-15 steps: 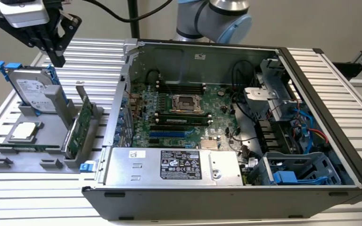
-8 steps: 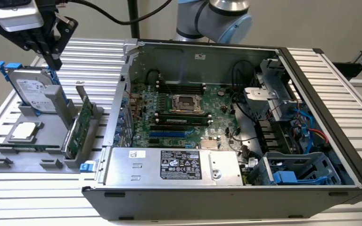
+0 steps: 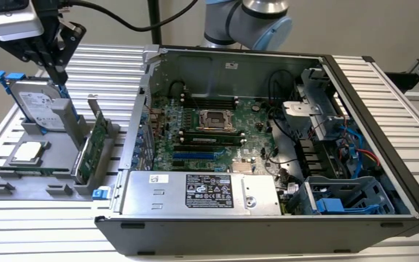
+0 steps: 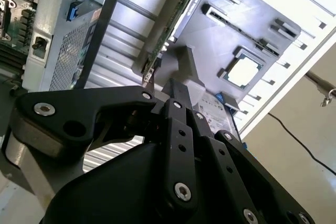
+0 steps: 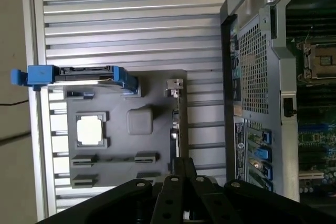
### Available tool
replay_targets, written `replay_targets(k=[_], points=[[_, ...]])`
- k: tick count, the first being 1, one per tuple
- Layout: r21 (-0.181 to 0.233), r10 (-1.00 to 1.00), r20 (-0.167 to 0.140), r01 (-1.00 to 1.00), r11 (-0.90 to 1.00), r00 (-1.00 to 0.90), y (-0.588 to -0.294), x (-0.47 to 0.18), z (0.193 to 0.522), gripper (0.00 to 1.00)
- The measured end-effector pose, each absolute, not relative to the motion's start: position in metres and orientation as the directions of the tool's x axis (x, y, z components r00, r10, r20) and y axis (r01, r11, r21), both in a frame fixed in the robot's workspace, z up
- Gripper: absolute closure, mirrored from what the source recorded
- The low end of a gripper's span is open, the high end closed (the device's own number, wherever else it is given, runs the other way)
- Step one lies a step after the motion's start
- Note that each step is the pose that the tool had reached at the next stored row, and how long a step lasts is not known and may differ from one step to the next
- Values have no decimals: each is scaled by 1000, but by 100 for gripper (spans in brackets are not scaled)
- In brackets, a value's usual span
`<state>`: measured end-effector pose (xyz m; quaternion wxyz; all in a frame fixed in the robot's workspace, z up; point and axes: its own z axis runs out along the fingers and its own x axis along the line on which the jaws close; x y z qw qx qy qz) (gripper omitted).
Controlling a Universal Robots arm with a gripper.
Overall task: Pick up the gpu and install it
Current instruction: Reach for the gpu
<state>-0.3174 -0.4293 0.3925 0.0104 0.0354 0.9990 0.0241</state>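
Gripper: the gripper (image 3: 58, 70) is held high over the tray (image 3: 57, 150), at the end where the hard drive (image 3: 39, 101) stands; its fingers are drawn together to a point and nothing is held.
Gpu: the gpu (image 3: 87, 150) is stood on edge in a slot along the tray edge nearest the computer case (image 3: 268, 240).
Direction: the gpu is placed below the gripper, toward the tray's case-side edge.
Long axis: it is run along that edge, with the bracket at the hard-drive end; in the first wrist view the fingertips (image 5: 184, 167) are seen roughly in line with it.
Writing: white stickers are carried by the hard drive and the power supply (image 3: 195, 191); no print is made out.
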Motion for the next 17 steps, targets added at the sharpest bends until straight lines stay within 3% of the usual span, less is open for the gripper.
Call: replay_targets(k=[17], points=[[49, 71, -19, 70, 996, -997, -445, -324, 393, 100]])
